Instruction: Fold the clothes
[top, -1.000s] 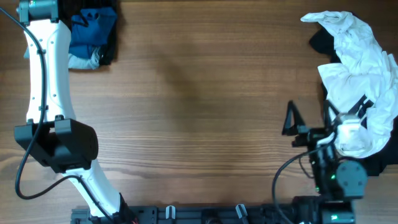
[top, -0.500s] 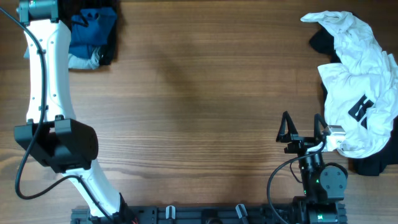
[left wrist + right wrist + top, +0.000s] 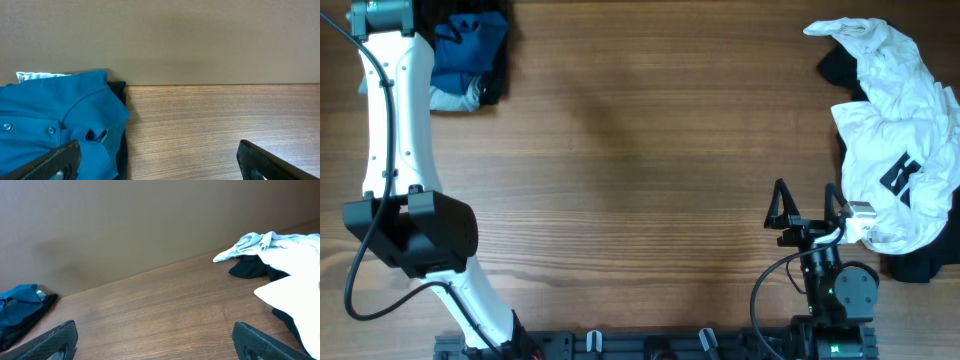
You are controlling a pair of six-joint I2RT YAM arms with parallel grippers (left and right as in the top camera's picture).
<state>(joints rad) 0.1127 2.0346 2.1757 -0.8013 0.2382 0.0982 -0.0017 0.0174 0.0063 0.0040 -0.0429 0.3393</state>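
Observation:
A white top with black print (image 3: 895, 120) lies crumpled at the right edge over a black garment (image 3: 835, 65); both show in the right wrist view, the white top (image 3: 285, 255) and the black garment (image 3: 248, 268). My right gripper (image 3: 805, 205) is open and empty just left of the white top, with bare wood between its fingers (image 3: 160, 347). A blue buttoned shirt (image 3: 470, 42) lies bunched at the far left corner. My left gripper (image 3: 160, 167) is open and empty, with the blue shirt (image 3: 55, 125) by its left finger.
A black garment (image 3: 496, 70) and a pale fabric piece (image 3: 455, 98) lie with the blue shirt. More black fabric (image 3: 918, 265) pokes out below the white top. The left arm (image 3: 395, 150) runs along the left side. A brown wall (image 3: 160, 40) backs the table.
My right gripper has moved down toward the table, uncovering the black print. In the last half second nothing moved. The left arm is still.

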